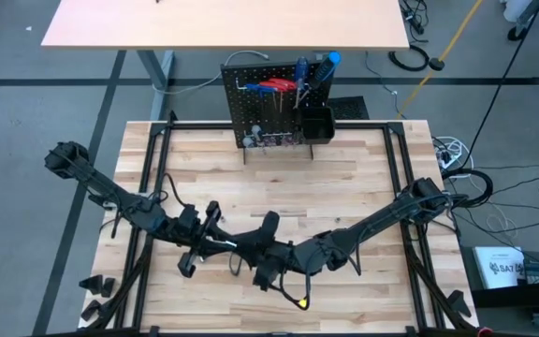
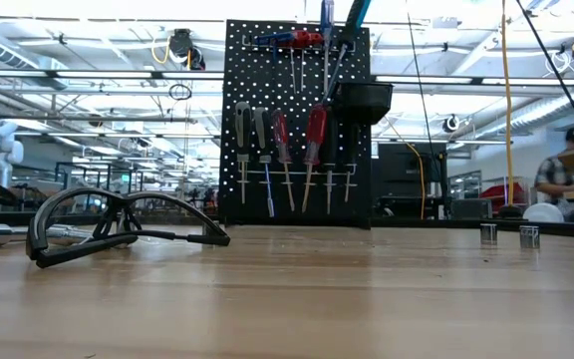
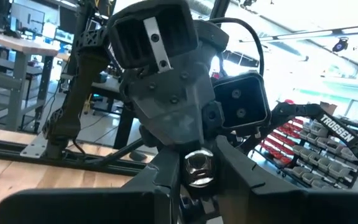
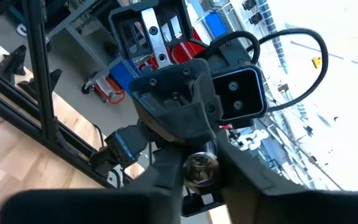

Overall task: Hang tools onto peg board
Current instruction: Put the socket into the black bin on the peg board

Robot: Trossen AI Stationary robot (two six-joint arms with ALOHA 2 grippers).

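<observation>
Above the middle of the table, my two grippers meet tip to tip. My left gripper [image 1: 215, 245] and my right gripper [image 1: 253, 251] are both shut on one small silver bit [image 1: 230, 246]. The bit's round shiny end shows between the fingers in both wrist views. The black peg board [image 1: 271, 105] stands upright at the table's far edge. Red-, blue- and clear-handled screwdrivers [image 2: 297, 140] hang on its hooks, and a black bin [image 2: 363, 100] is fixed to its right side. My left gripper pinches the silver bit [image 3: 197, 167] between its two fingers [image 3: 166, 183]. They come at it level from the table's left. The bit is lifted clear of the table. My right gripper pinches the same bit [image 4: 201, 168] between its two fingers [image 4: 238, 171]. They reach in level from the table's right, facing my left gripper. Which end each gripper has cannot be told.
In the low view a pair of black-framed glasses lies on the tabletop at the left, and two small silver bits [image 2: 487, 234] stand at the right. A black frame [image 1: 396, 187] runs along the table's sides. A person stands in the room behind.
</observation>
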